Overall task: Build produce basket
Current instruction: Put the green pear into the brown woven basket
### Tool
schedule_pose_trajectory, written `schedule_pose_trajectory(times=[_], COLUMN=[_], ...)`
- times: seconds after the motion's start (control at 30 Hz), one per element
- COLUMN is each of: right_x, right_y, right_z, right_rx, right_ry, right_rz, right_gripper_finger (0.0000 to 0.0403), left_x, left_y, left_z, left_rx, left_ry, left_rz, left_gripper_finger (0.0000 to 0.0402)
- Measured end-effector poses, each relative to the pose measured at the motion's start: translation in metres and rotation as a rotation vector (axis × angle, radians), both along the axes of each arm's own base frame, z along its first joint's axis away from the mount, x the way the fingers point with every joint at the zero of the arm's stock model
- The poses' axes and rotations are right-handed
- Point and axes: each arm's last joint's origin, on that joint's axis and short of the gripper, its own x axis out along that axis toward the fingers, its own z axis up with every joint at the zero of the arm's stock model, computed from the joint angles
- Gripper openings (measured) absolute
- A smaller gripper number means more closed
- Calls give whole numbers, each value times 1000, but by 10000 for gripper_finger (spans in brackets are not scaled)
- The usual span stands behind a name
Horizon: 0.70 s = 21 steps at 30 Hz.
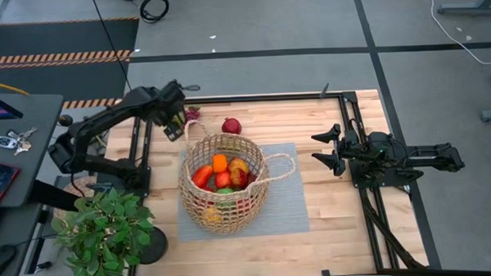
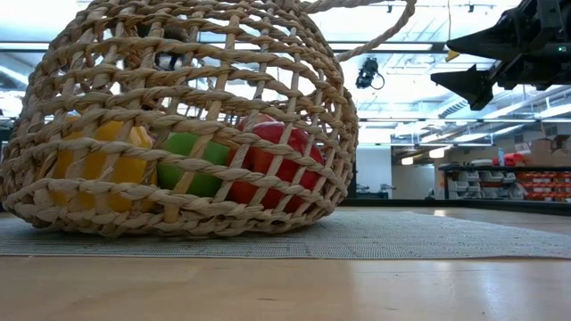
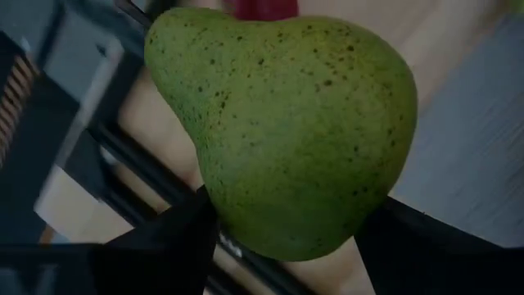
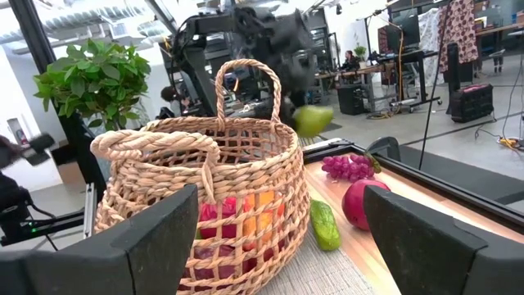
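The left gripper (image 1: pixel 175 124) hangs above the desk (image 1: pixel 347 224) just beyond the basket (image 1: pixel 200 207), its jaws clamped on a green pear (image 3: pixel 286 123) that fills the left wrist view; from the right wrist view the pear (image 4: pixel 313 120) shows in the air beside the basket's far loop handle (image 4: pixel 246 74). The basket sits on a grey mat (image 1: pixel 285 210) near the middle of the desk, with its other handle (image 1: pixel 281 168) lying out toward the right arm. Inside it lie an orange piece (image 1: pixel 219 163), red pieces (image 1: pixel 203 175), a yellow-red one (image 1: pixel 237 166) and a green one (image 1: pixel 224 190); through the open weave in the low view a yellow piece (image 2: pixel 100 165), a green one (image 2: pixel 192 165) and a red one (image 2: pixel 277 160) rest on the bottom.

Outside the basket, a dark red fruit (image 1: pixel 231 126) rests on the bare wood past the rim. A purple grape bunch (image 4: pixel 348 167) lies near it, and a small cucumber (image 4: pixel 324 223) lies close against the basket wall.

The right gripper (image 1: pixel 328 149) waits well clear to the right, over the desk's edge rail, its jaws spread and holding nothing. A leafy potted plant (image 1: pixel 101 229) stands at the desk's near left corner, beside the left arm's base.
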Motion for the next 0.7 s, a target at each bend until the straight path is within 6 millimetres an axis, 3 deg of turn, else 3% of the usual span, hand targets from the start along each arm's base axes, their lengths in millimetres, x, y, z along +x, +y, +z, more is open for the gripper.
schedule_pose_trajectory(times=[0.37,0.5,0.7], right_x=[0,0,0], right_y=[0,0,0], right_z=[0,0,0], right_rx=[0,0,0], right_ry=[0,0,0], right_rz=[0,0,0], right_gripper_finger=[348,348,348], left_x=[26,38,54], left_y=[-6,-11,-25], left_z=[86,104,115], left_rx=[252,272,169], left_ry=[-406,-559,-763], left_rz=[-108,-207,-401], left_gripper_finger=[253,256,258])
